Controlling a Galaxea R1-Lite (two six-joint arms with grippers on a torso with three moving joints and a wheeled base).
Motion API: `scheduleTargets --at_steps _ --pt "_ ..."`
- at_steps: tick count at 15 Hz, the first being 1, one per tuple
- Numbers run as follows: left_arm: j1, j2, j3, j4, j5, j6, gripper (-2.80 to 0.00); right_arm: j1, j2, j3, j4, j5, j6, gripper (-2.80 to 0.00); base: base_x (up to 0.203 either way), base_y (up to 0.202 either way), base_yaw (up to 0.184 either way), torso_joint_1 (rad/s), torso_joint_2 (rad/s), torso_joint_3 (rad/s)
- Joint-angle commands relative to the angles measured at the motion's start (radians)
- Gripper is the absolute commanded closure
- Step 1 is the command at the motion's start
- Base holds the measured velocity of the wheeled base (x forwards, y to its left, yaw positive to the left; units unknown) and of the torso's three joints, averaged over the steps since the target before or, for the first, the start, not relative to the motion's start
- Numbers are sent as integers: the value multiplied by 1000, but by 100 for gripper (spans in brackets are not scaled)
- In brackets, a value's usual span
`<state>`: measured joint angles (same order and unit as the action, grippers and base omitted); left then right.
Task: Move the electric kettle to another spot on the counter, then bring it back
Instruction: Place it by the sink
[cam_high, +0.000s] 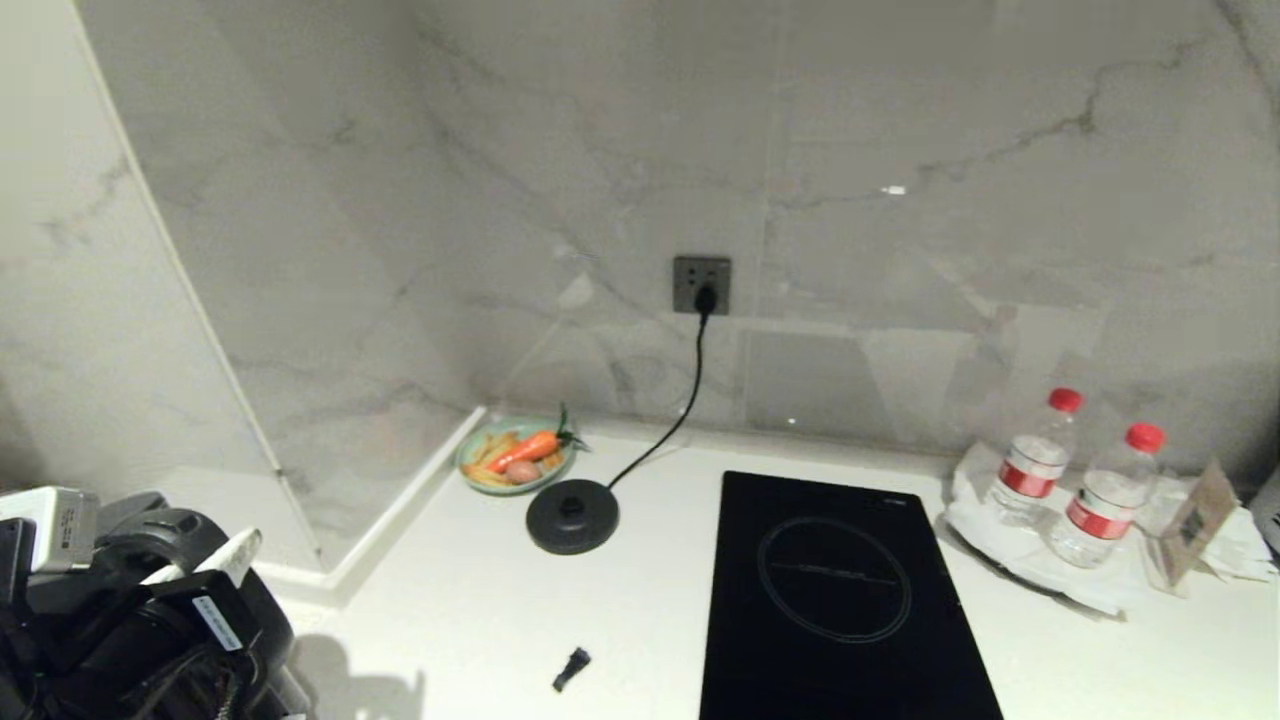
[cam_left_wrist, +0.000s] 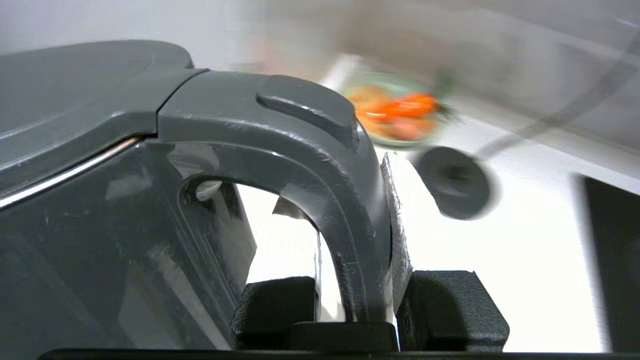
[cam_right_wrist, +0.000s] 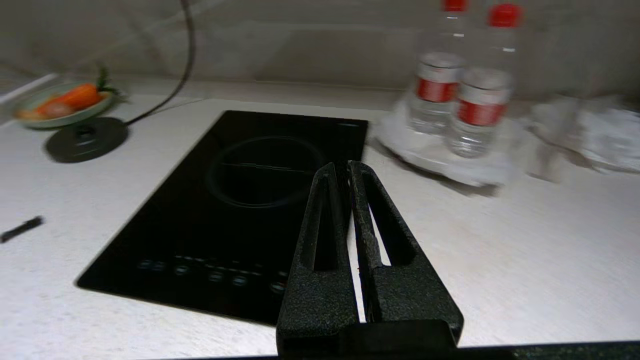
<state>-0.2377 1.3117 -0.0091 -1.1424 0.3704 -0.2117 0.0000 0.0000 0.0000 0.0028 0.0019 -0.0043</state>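
Left gripper (cam_left_wrist: 357, 300) fingers (cam_left_wrist: 397, 250) clamped on electric kettle (cam_left_wrist: 100, 210) handle (cam_left_wrist: 320, 165), blurred base disc (cam_left_wrist: 455, 182) beyond

Electric kettle (cam_left_wrist: 100, 240): glossy dark plastic body and handle, thin bright metal-looking trim under the lid. Right gripper (cam_right_wrist: 350, 172): fingers matt black, coarse grainy texture; induction hob (cam_high: 835, 590) smooth, glossy black glass. Counter (cam_high: 480, 600) white, finely speckled, stone-like; wall (cam_high: 900, 150) polished grey-veined marble; water bottles (cam_high: 1030, 460) clear plastic, red caps.
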Motion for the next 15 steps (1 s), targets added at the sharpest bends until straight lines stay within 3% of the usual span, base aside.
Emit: scheduleTargets --at_steps 1,15 --pt "0 2 0 -8 2 -2 0 0 0 0 0 0 0 0 -2 -8 175 2 3 6" --pt "0 3 -2 -7 2 -2 0 0 0 0 0 1 1 0 -2 -8 175 1 5 2"
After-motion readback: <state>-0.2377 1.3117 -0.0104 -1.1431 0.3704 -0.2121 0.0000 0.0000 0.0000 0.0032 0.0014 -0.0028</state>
